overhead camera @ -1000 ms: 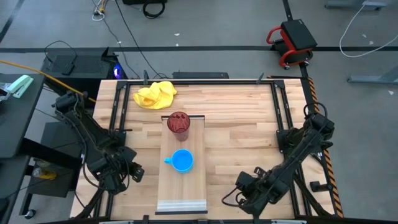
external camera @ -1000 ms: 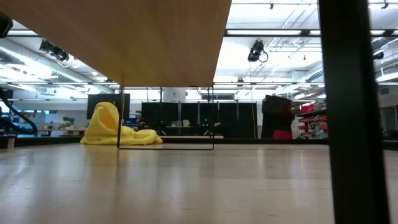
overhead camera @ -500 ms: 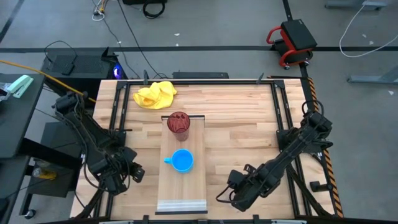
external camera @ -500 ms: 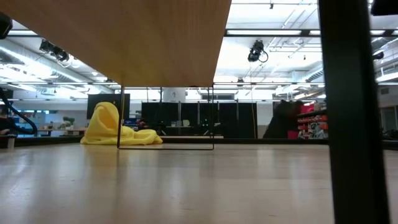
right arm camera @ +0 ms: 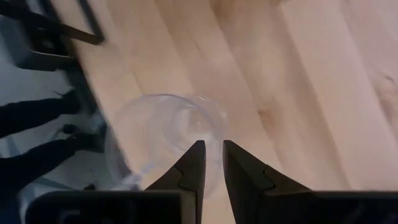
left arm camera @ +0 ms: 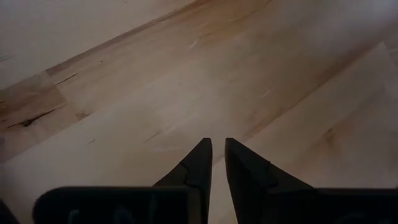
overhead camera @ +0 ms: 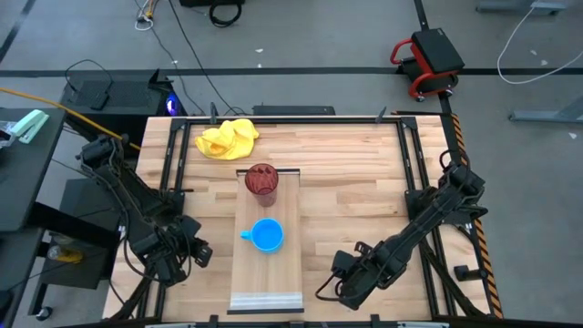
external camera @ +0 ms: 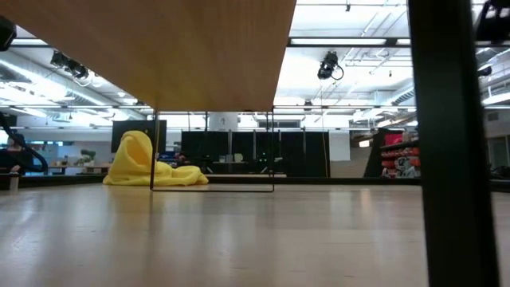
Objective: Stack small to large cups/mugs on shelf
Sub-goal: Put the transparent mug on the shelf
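The dark red ribbed tumbler (overhead camera: pixel 260 179) stands on the far end of the pale shelf board (overhead camera: pixel 267 278). The blue handled mug (overhead camera: pixel 266 236) stands at the board's middle, handle toward the table's left. The clear glass cup (right arm camera: pixel 163 144) shows in the right wrist view just ahead of my right gripper (right arm camera: pixel 211 151), which is shut on it near the table's near edge, right of the shelf (overhead camera: pixel 342 288). My left gripper (left arm camera: pixel 217 146) is slightly open and empty over bare table at the near left (overhead camera: pixel 173 257). My right gripper holds the glass cup by its rim (right arm camera: pixel 219 127), on the side toward the gripper. The thin wall seems pinched between the two fingers, one inside and one outside. The fingers point down, and I look into the cup's open mouth. Whether it is lifted clear, I cannot tell.
A crumpled yellow cloth (overhead camera: pixel 228 138) lies at the far left of the table and also shows in the low view (external camera: pixel 147 163). Bare table lies between the shelf and the right edge. In the low view the shelf's underside (external camera: pixel 159 48) and a dark post (external camera: pixel 446 143) fill much of the picture.
My right gripper has gone toward the table's left, closer to the shelf's near end. The tumbler and the mug have stayed where they were.
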